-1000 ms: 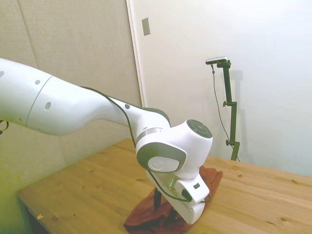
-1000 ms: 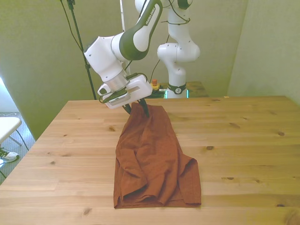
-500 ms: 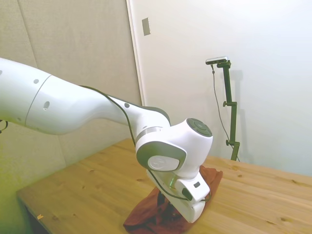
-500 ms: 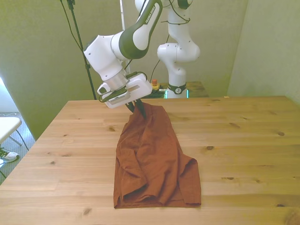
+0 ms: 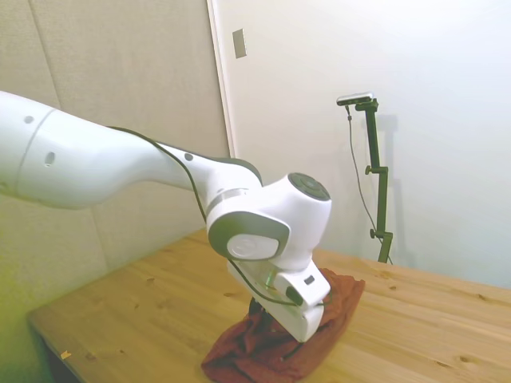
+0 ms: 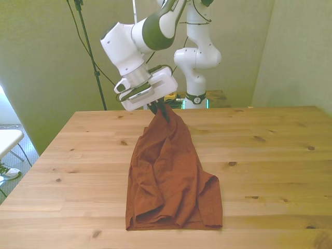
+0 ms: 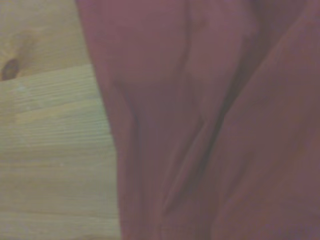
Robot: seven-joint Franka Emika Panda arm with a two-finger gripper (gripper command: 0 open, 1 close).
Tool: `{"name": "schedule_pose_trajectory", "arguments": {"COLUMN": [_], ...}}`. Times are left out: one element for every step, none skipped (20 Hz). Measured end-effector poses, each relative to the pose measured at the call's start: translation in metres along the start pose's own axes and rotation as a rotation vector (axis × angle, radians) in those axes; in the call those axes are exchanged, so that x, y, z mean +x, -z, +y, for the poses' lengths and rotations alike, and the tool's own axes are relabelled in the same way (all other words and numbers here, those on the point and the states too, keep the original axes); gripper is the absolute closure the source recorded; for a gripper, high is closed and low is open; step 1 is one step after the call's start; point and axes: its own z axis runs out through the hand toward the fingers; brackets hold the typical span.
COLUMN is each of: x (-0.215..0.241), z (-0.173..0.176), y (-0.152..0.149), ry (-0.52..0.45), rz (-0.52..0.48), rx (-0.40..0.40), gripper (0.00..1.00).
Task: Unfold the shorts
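The rust-red shorts [image 6: 168, 176] lie folded lengthwise on the wooden table [image 6: 270, 155], running from the far edge toward the near edge. My gripper [image 6: 162, 112] is shut on the far end of the shorts and holds that end raised into a peak above the table. In the side view the shorts [image 5: 275, 351] bunch up beneath the gripper [image 5: 257, 307], whose fingers are mostly hidden by the hand. The wrist view shows creased red fabric of the shorts [image 7: 215, 125] beside bare wood.
The near hem of the shorts [image 6: 174, 224] rests close to the table's front edge. A second white robot arm [image 6: 197, 57] stands behind the table's far edge. A white chair [image 6: 8, 140] sits off the front view's left.
The gripper has risen and shifted toward the front view's right, lifting the far end of the shorts off the table. The cloth now stretches up into a narrow peak.
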Motion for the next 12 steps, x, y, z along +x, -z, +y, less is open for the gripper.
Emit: {"name": "schedule_pose_trajectory", "arguments": {"x": [-0.009, -0.017, -0.024, -0.030, -0.036, -0.042, -0.048, -0.056, -0.064, -0.073, -0.081, -0.088], "z": [-0.010, -0.022, -0.033, -0.046, -0.060, -0.073, -0.086, -0.098, -0.109, -0.120, -0.130, -0.139], "y": [0.003, 0.005, 0.004, 0.001, -0.003, -0.008, -0.014, -0.020, -0.027, -0.035, -0.043, -0.051], "ry": [0.026, 0.050, 0.071, 0.090, 0.112, 0.137, 0.169, 0.200, 0.230, 0.259, 0.286, 0.310], "rz": [0.005, 0.009, 0.011, 0.015, 0.023, 0.031, 0.037, 0.036, 0.028, 0.017, 0.004, -0.008], "rx": [0.002, 0.001, -0.002, -0.006, -0.011, -0.021, -0.042, -0.062, -0.074, -0.085, -0.094, -0.104], "gripper": [1.00, 1.00, 1.00, 1.00, 1.00, 1.00, 0.00, 0.00, 0.00, 0.00, 0.00, 0.00]}}
